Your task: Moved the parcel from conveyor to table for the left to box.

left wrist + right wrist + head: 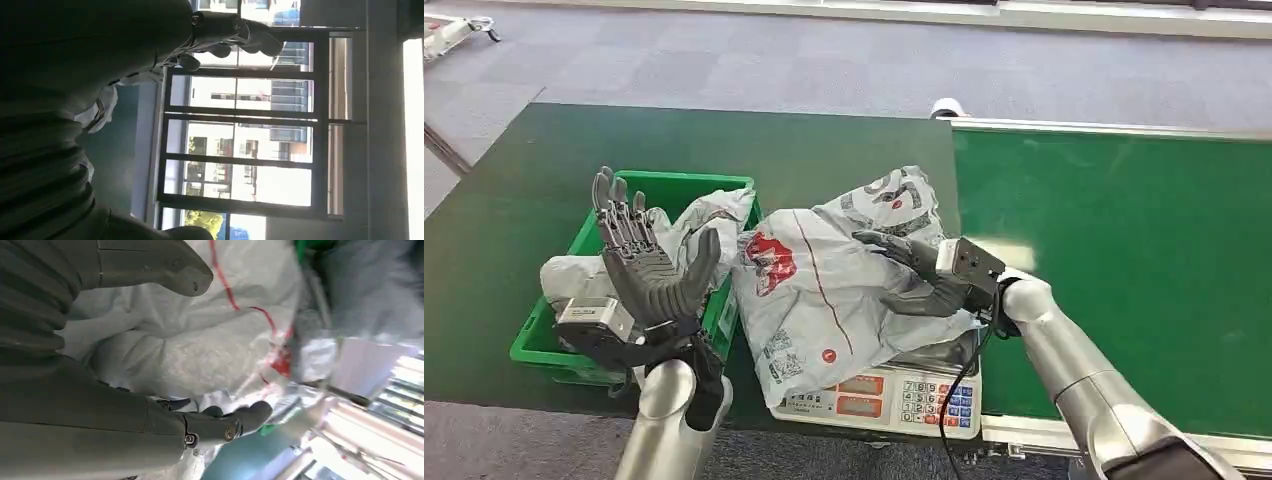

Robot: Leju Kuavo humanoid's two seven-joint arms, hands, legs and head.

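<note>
Left hand [649,270] is raised with fingers spread, holding nothing, beside the green plastic crate [723,184]; the crumpled grey plastic parcel with red print [824,285] lies on the white scale [894,398], touched by the open right hand [914,275]

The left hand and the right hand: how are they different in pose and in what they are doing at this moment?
The left hand is raised above the green crate, palm up, fingers spread and holding nothing; the right hand lies low, fingers stretched across the grey parcel. The left hand touches no parcel; the right hand is moving across the one lying on the scale. Both are dark-fingered hands on silver arms.
</note>
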